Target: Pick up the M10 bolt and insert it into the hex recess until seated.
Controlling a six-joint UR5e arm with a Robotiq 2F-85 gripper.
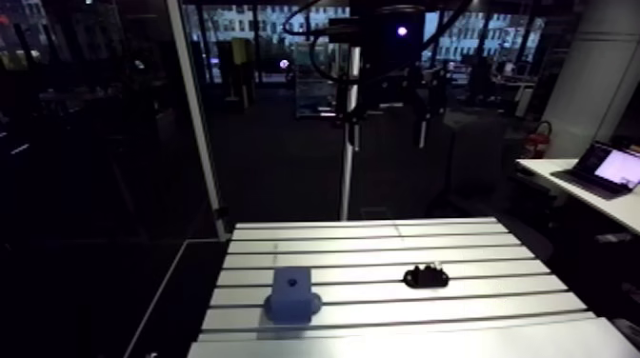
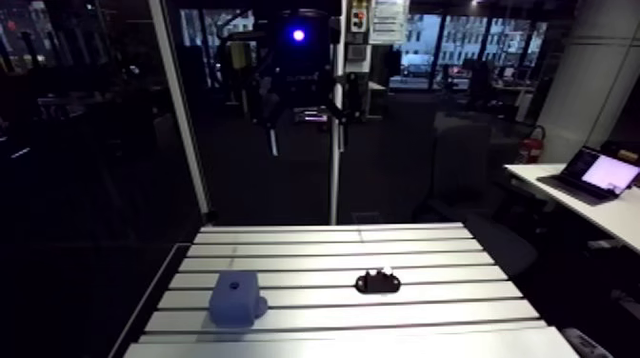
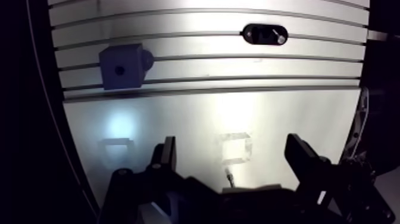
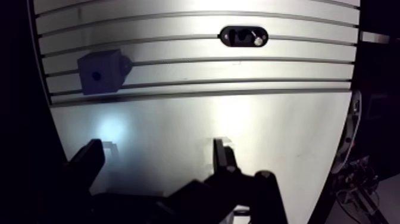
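Gripper (image 3: 232,152) fingers (image 3: 168,156) stand wide apart above the slotted table (image 3: 196,113), gripping nothing. Ahead of them, toward the left finger and well apart, sits a blue block (image 3: 122,67) with a dark recess (image 3: 119,70) in its face. Ahead toward the right finger, a black holder (image 3: 262,34) carries the M10 bolt (image 3: 278,37), its pale end showing.

The room is dim. A slotted aluminium tabletop (image 1: 381,286) catches pale light, with a soft glare patch (image 3: 119,125) on its smooth part. A white frame post (image 1: 195,114) rises behind its far corner, with dark glass on either side. Beyond, windows (image 1: 243,21) show lit building fronts. Off to the other side stand a broad pale column (image 1: 595,67), a red fire extinguisher (image 1: 539,141) near its foot, and a white desk (image 1: 619,211) bearing an open, glowing laptop (image 1: 610,169).
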